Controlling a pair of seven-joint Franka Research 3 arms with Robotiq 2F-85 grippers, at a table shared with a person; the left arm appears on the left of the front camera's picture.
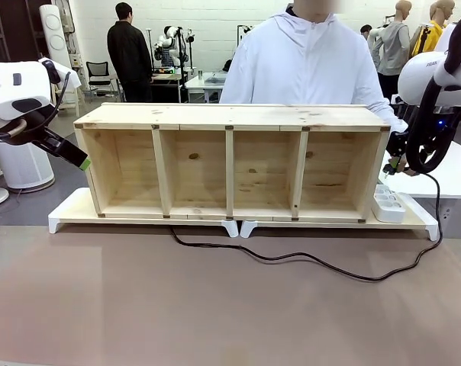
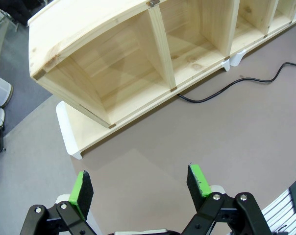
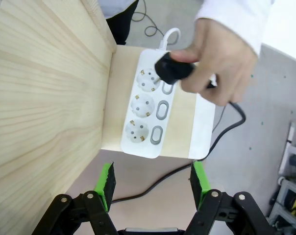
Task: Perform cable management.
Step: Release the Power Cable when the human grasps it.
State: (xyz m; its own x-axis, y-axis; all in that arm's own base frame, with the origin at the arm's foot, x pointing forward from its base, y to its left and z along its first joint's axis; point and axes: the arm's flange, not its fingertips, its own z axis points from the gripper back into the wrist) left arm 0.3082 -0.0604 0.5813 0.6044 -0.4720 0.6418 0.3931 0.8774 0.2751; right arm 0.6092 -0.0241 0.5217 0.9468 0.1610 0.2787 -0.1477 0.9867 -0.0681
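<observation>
Beside shelf (image 1: 232, 162) right end: person's hand (image 3: 220, 63) holds cable (image 1: 307, 261) plug (image 3: 171, 68) over white strip (image 3: 147, 112) top socket. Cable trails along counter (image 1: 215, 305) before shelf. Right pincer (image 3: 153, 182) agape, empty, near strip. Left pincer (image 2: 140, 187) agape, empty, off shelf left end. No legible writing.

The front camera faces across the table (image 1: 215, 305) at the wooden shelf (image 1: 230, 160). The left wrist camera looks down on the shelf's end and the cable (image 2: 226, 88); the right wrist camera hangs close above the power strip (image 3: 148, 110).
</observation>
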